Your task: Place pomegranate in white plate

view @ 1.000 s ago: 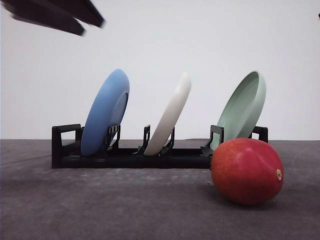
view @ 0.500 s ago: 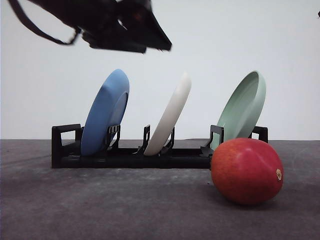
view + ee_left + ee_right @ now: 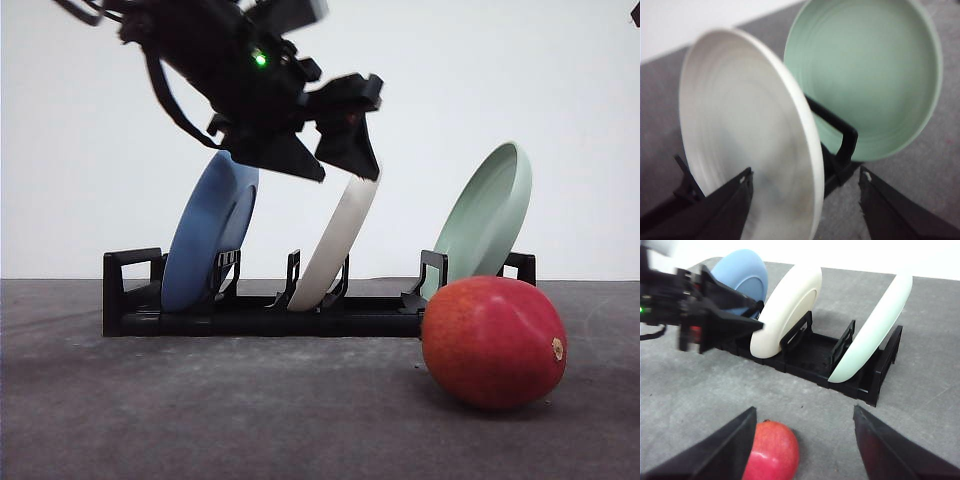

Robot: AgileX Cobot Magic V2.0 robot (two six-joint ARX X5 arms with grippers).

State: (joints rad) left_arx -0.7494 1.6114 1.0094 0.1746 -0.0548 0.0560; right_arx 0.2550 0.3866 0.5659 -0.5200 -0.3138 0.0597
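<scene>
- Plainly, the pomegranate (image 3: 493, 343) is a large, smooth, roundish-oval red fruit with darker red mottling and a small pale tan spot at its right end in the front view.
- It lies on the dark grey tabletop (image 3: 200, 410), in front of the right end of the black rack (image 3: 250, 315) and apart from both grippers; in the right wrist view its red top shows between that gripper's two fingers but well below them.
- The rack holds three plates on edge, each leaning in its own slot: a blue plate (image 3: 205, 235) at the left, the white plate (image 3: 340, 235) in the middle, and a pale green plate (image 3: 485, 215) at the right.
- The white plate is wide, shallow and matte cream with a raised rim; nothing lies in it, nor in the other two.
- The left gripper (image 3: 335, 165) hangs over the rack at the top edge of the white plate, its jaws spread wide; in the left wrist view the plate's rim stands between the two fingers (image 3: 725, 207), though I cannot tell whether either one touches it.
- The right gripper (image 3: 802, 450) is above the tabletop near the pomegranate, jaws wide apart and holding nothing.
</scene>
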